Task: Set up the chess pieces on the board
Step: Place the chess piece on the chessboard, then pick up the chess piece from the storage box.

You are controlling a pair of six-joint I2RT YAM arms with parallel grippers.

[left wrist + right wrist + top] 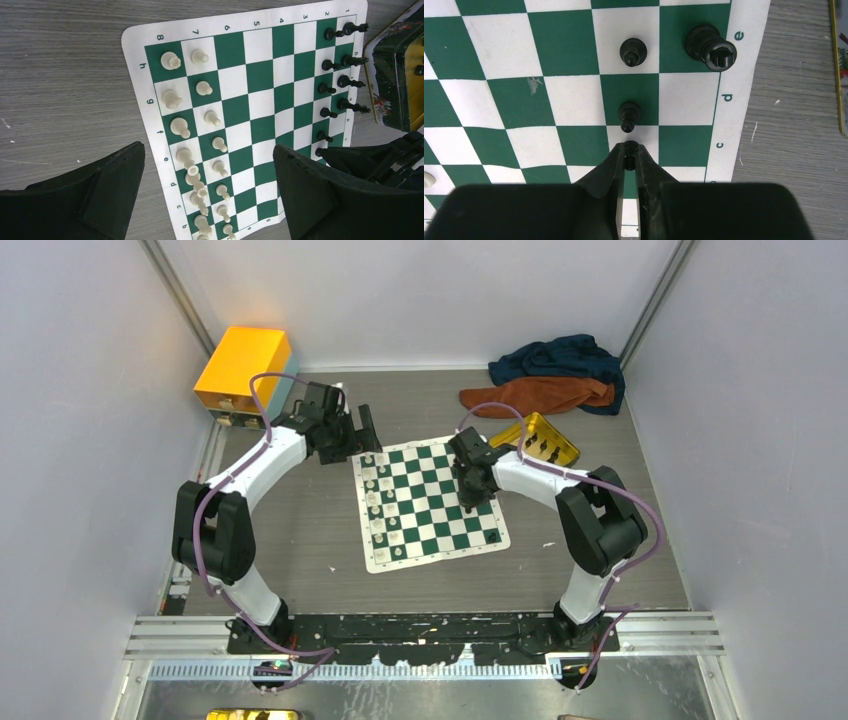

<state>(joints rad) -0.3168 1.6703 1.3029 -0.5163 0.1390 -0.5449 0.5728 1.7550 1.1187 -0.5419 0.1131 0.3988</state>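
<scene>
The green and white board (432,502) lies mid-table. Cream pieces (200,130) fill its two left rows, seen in the left wrist view. Several black pieces (344,62) stand along the opposite side. My right gripper (629,155) is shut on a black pawn (629,150), low over the second-row square of file c; it shows over the board's right side in the top view (472,500). Two black pawns (629,115) and a bigger black piece (711,47) stand just ahead of it. My left gripper (210,195) is wide open and empty, above the board's far left corner (360,435).
A gold tin (545,440) with black pieces inside sits by the board's far right corner. An orange box (245,365) stands at the back left. Blue and orange cloths (555,375) lie at the back right. Walls close in on both sides.
</scene>
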